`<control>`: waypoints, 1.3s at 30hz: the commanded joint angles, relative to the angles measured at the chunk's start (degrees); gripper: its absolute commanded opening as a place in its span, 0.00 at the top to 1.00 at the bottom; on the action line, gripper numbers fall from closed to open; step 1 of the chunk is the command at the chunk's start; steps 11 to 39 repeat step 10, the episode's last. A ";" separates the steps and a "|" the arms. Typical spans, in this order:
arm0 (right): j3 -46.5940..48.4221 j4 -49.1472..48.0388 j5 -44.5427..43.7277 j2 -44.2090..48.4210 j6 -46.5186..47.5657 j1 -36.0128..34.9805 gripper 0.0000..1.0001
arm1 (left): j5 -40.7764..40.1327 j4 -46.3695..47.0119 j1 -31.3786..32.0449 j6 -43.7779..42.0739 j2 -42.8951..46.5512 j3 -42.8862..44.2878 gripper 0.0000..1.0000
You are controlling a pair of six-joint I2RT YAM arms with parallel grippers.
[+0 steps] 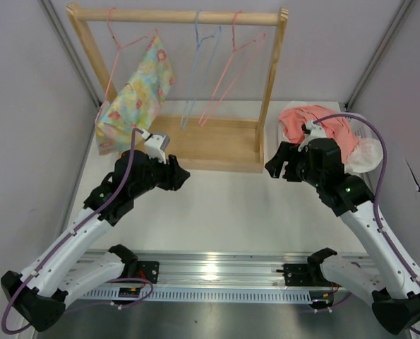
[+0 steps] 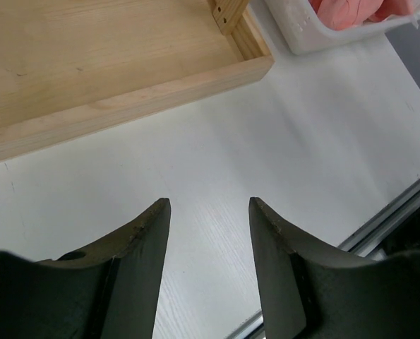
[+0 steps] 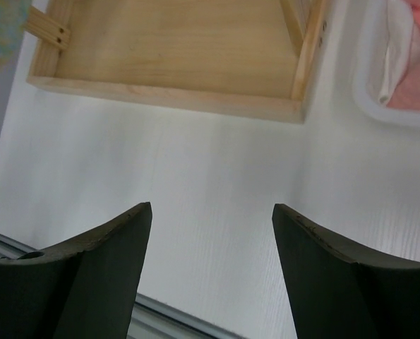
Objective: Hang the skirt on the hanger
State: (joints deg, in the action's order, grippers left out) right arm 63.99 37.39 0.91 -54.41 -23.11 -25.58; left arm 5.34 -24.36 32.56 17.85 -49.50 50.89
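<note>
Left gripper [image 1: 178,176]: jaws apart, nothing btwn them, hovering over bare table [image 1: 224,212] just in front of the wooden rack [image 1: 178,14], approx 9 o'clock of the top view. Wrist cam confirms: fingers [image 2: 142,247] spread, only white tabletop in the gap. Right gripper [image 1: 277,168] likewise spread and empty, approx 3 o'clock, beside the rack's right post, w/ the white bin [image 1: 368,157] and coral garment [image 1: 315,126] right behind it.

The skirt [image 1: 142,92] is up at 10–11 o'clock, draped on the hanger [image 1: 115,56], which hangs by its hook from the rack's top bar at the left end. Lower corner droops past the rack base toward 9 o'clock. A light blue hanger [image 1: 195,70] and a 2nd pink one hang further right, bare.

Judgement: skirt looks placed, task prob. done or nearly.

Handling: thin, light, limp cloth, no stiffness, will fold wherever pinched. Thin smooth wire gives little friction, and the hanger swings freely, so a tug could slide it off. If adjusting, pinch the low hem corner nearest the left gripper, lift gently, no sideways pull.
</note>
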 commanded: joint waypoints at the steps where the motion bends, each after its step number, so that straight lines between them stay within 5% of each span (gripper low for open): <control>1: -2.98 -3.01 -2.39 2.47 -3.33 0.18 0.24 | 1.25 3.26 0.67 -3.42 0.63 -0.52 0.46; 39: -4.66 -4.16 -4.95 4.05 -3.96 0.18 0.23 | 1.60 5.11 0.58 -6.24 2.47 -4.40 0.46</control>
